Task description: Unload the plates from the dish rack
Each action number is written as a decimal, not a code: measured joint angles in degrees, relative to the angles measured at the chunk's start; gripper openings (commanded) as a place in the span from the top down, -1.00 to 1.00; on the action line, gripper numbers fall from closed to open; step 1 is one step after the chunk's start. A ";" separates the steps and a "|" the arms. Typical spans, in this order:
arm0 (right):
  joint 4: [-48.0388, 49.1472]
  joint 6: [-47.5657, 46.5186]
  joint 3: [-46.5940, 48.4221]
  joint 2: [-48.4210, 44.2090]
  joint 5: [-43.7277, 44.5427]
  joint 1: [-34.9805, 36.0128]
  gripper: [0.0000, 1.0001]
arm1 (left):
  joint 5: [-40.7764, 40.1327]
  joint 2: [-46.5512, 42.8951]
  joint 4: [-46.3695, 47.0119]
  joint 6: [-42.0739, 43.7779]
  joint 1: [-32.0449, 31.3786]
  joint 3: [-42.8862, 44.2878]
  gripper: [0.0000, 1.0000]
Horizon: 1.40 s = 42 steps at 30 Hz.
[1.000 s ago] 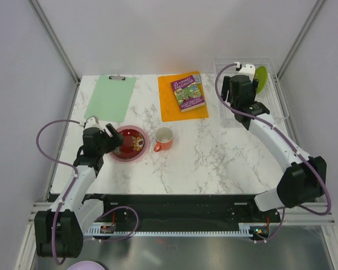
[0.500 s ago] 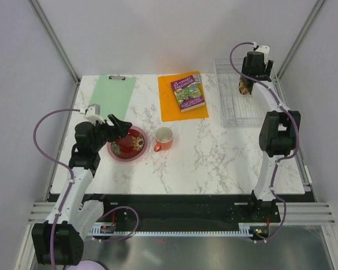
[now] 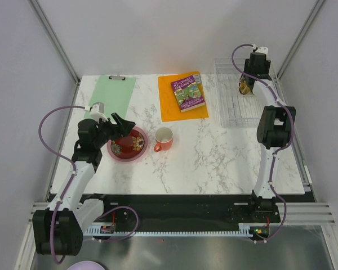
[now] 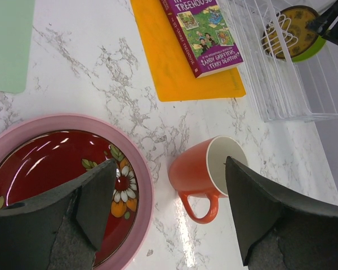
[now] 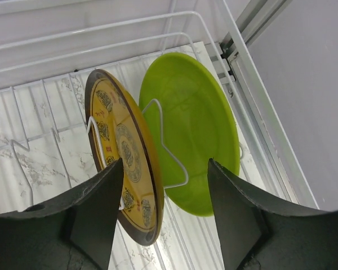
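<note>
Top external: left claw, jaws spread, above dark red plate stacked on pink plate. Far right — right claw, jaws apart, hangs over brown-and-yellow plate and lime green plate, upright in the dish rack.

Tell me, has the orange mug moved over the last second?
No. The mug sits where it was, just right of the pink plate and nearer than the orange mat.
</note>
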 measured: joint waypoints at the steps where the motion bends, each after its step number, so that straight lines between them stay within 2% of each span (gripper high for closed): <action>1: 0.02 -0.11 0.07 0.28 -0.31 0.00 -0.35 | 0.00 0.04 0.02 0.00 0.00 0.00 -0.68; 7: 0.20 -1.53 0.63 2.14 -2.29 -0.04 -0.29 | 0.00 0.04 0.46 0.02 -0.02 0.00 -0.68; 9: 0.33 -2.19 0.72 2.62 -2.47 0.00 -0.21 | 0.02 0.22 0.83 0.07 -0.02 0.00 -0.67; 10: 0.35 -2.45 0.76 2.84 -2.45 0.02 -0.14 | 0.02 0.39 1.11 0.13 -0.02 0.00 -0.67; 11: 0.35 -2.62 0.83 3.08 -2.47 0.00 0.08 | 0.00 0.74 1.36 0.26 -0.02 0.00 -0.67; 15: 0.33 -3.76 1.18 3.63 -2.78 -0.17 0.51 | 0.00 1.99 1.40 0.42 -0.02 0.00 -0.67; 16: 0.35 -4.02 1.18 3.63 -2.82 -0.20 0.74 | 0.02 2.12 1.40 0.42 -0.02 0.00 -0.67; 19: 0.02 -4.13 1.92 3.61 -3.89 -0.22 0.88 | 0.02 2.23 1.49 0.42 -0.02 0.00 -0.67; 27: 1.57 -7.26 1.64 3.54 -2.10 0.83 1.00 | 0.02 2.23 1.77 0.42 -0.02 0.00 -0.66; 32: 8.17 -12.61 -4.92 0.90 8.41 4.61 1.00 | 0.02 2.10 1.75 0.42 -0.02 0.00 -0.65; 36: 11.67 -15.54 -12.17 -4.81 15.10 7.15 1.00 | -0.02 0.85 1.09 0.42 -0.04 0.00 -0.65; 42: 13.09 -14.64 -19.32 -17.09 19.52 7.15 1.00 | -0.04 -2.43 -0.42 0.39 -0.07 0.00 -0.65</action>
